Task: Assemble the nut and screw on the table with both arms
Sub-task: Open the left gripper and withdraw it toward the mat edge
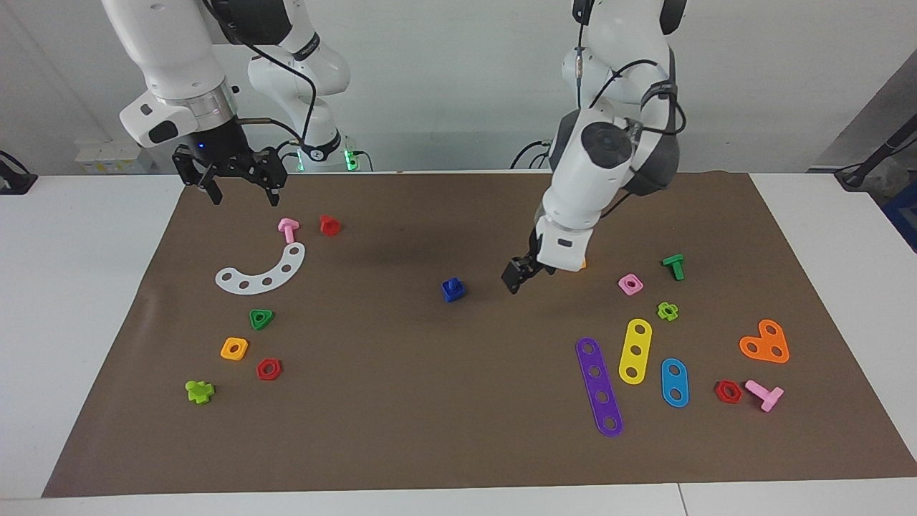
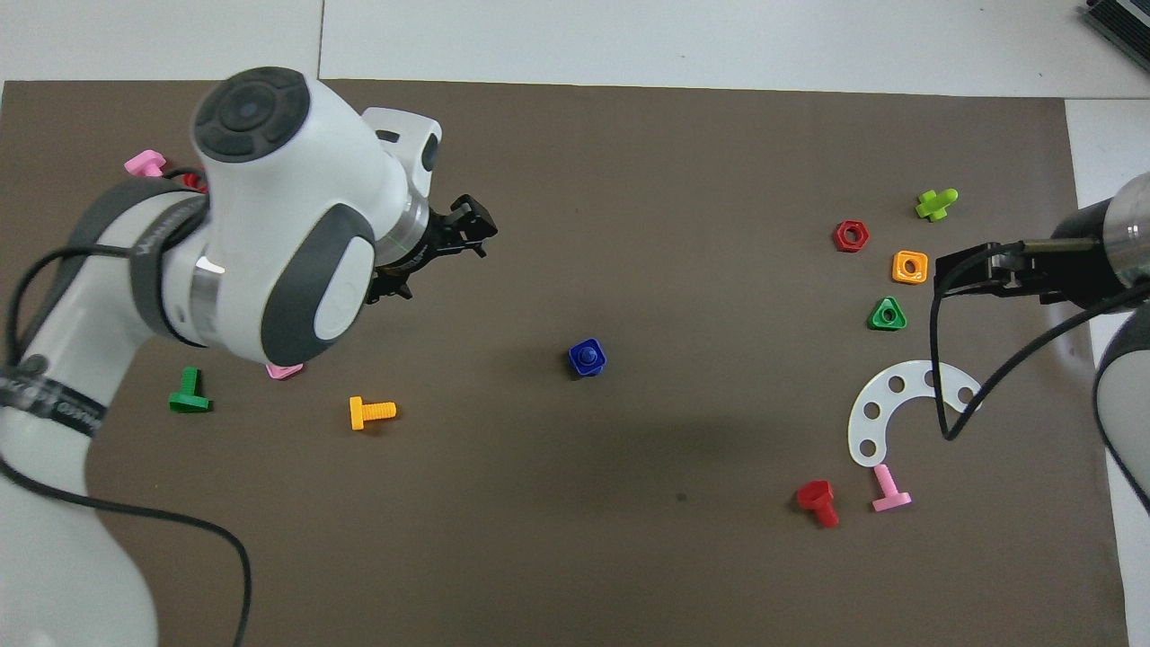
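The dark blue nut (image 1: 454,294) lies on the brown mat (image 1: 401,401) near the table's middle. The dark blue screw (image 1: 451,284) stands in it as a round stub; its head is hidden. The overhead view shows the nut (image 2: 597,365) with the stub (image 2: 587,356) in its hole. My left gripper (image 1: 516,278) hangs high over the mat beside this piece, toward the left arm's end, apart from it. My right gripper (image 1: 243,192) is open and empty, raised over the mat's edge near the right arm's base.
A white curved strip (image 1: 263,272), pink bolt (image 1: 288,229), red bolt (image 1: 329,225), green triangular nut (image 1: 261,319) and orange nut (image 1: 234,348) lie toward the right arm's end. Purple (image 1: 599,387), yellow (image 1: 635,351) and blue (image 1: 674,382) strips and a pink nut (image 1: 630,284) lie toward the left arm's end.
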Action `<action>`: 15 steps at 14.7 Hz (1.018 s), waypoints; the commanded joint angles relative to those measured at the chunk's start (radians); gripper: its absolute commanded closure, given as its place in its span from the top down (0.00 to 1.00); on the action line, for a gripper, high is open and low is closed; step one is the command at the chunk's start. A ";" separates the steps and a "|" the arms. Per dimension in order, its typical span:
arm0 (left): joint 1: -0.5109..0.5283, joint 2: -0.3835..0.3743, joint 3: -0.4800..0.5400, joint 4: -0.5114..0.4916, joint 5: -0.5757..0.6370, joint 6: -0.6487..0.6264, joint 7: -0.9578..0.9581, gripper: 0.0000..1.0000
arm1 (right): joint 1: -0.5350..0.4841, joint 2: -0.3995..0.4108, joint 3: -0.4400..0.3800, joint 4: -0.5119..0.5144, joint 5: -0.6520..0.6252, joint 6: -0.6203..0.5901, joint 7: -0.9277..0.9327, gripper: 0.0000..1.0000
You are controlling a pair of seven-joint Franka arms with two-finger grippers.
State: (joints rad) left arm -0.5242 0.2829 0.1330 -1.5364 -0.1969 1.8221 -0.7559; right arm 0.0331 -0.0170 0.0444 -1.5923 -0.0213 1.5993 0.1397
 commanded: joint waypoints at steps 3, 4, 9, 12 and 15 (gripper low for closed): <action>0.160 -0.157 -0.009 -0.047 0.022 -0.239 0.369 1.00 | -0.010 -0.008 0.003 0.015 0.011 -0.059 -0.025 1.00; 0.200 -0.200 -0.009 -0.076 0.022 -0.254 0.439 1.00 | -0.007 -0.012 0.003 0.009 0.009 -0.058 -0.025 1.00; 0.314 -0.382 -0.004 -0.263 0.161 -0.250 0.695 1.00 | -0.009 -0.018 0.003 -0.002 0.011 -0.055 -0.023 1.00; 0.314 -0.393 -0.006 -0.265 0.278 -0.233 0.692 1.00 | -0.004 -0.021 0.003 -0.009 0.009 -0.058 -0.019 1.00; 0.334 -0.390 0.000 -0.225 0.274 -0.166 0.699 1.00 | -0.002 -0.027 0.003 -0.014 0.009 -0.048 -0.022 1.00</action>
State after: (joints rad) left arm -0.2059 -0.0924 0.1351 -1.7615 0.0562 1.6010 -0.0699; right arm 0.0341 -0.0194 0.0462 -1.5856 -0.0213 1.5545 0.1397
